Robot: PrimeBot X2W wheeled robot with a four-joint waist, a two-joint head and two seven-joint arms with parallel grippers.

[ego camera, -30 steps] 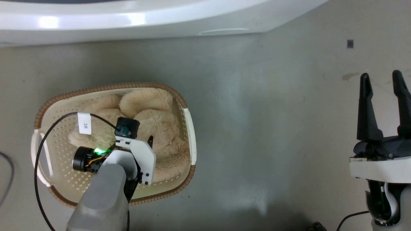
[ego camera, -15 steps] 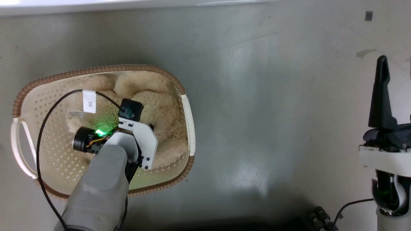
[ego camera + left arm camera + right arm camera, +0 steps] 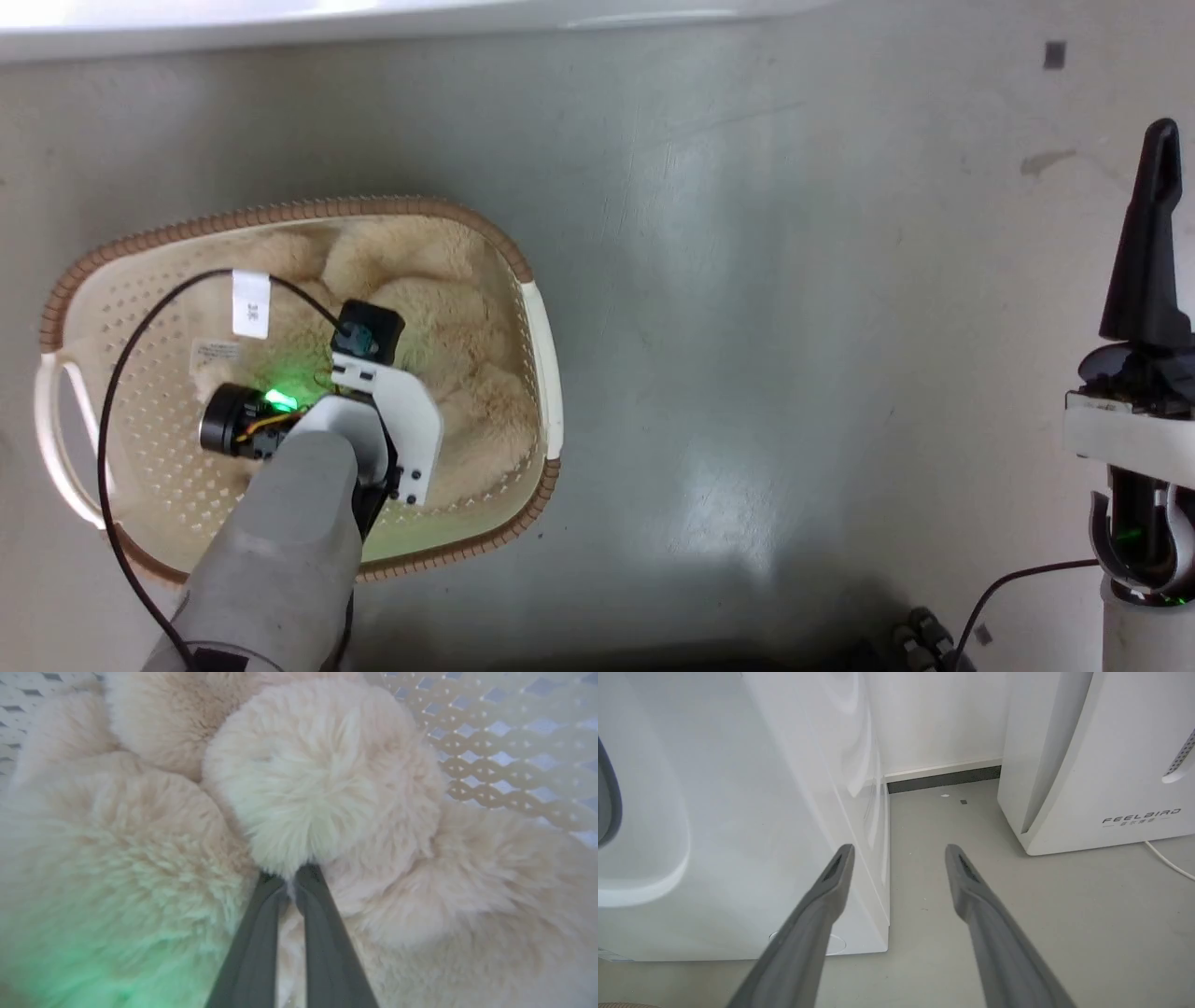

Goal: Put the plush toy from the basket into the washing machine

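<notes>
Toy (image 3: 446, 308) is seen in the basket (image 3: 280, 211), bunched toward its right end. Basket is set on the floor (image 3: 747, 327), with the washer (image 3: 738, 812) beyond its far side. Left gripper (image 3: 290, 875) is lowered into the basket, fingers almost together and pinched on the toy's fur under a round lump. Right gripper (image 3: 899, 851) is held over the floor well right of the basket, fingers apart, pointed between the washer and a white appliance (image 3: 1106, 756).

Looks straight down from the head onto the basket (image 3: 280, 210), sits close against the plush toy (image 3: 317, 779) inside it from the left wrist — faces the washing machine (image 3: 738, 812) low from the right wrist.
</notes>
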